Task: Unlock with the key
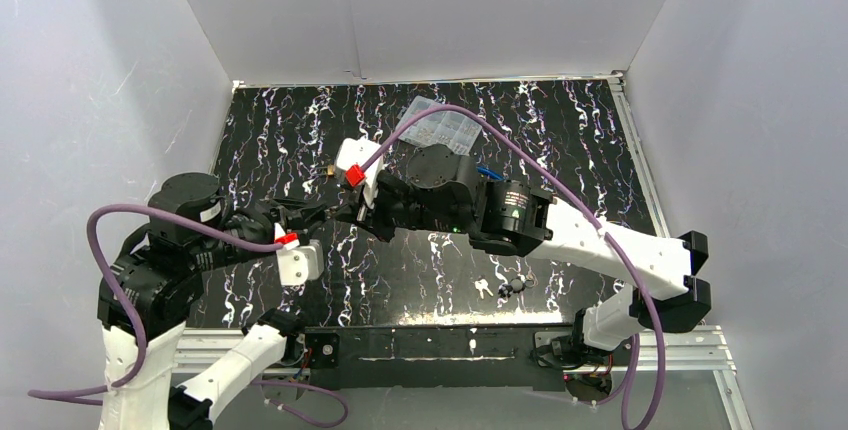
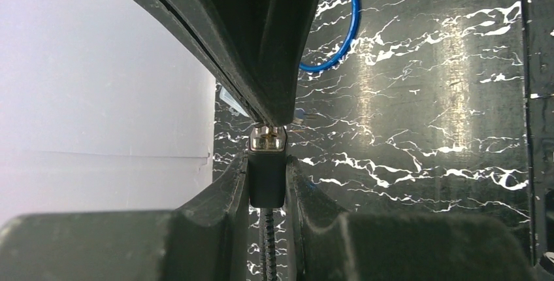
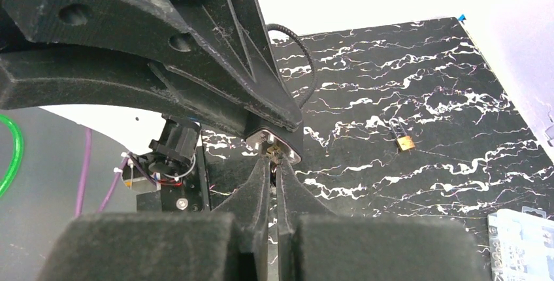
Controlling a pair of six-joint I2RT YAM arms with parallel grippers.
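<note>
Dark padded fingers (image 3: 258, 193) fill the bottom of the right wrist view and taper up to tips drawn together: the right pincer (image 3: 274, 163) is narrow, closed to a slit. Its tips meet the silvery end of the lock (image 2: 266, 186), with something small and brassy at the contact. Whether that is the key is too small to tell. The left pincer (image 2: 266, 158) clamps the lock's black body from both sides, metal end pointing away from its camera, with a braided cable trailing back between its fingers. The two arms meet in the air above the left half of the desk (image 1: 600, 150). On the desk lie a small brass padlock (image 3: 405, 142), loose keys (image 1: 485, 287) near the front edge and a clear plastic box (image 1: 440, 125) towards the back. A blue loop (image 2: 356, 23) shows beyond the lock in the left wrist view.
</note>
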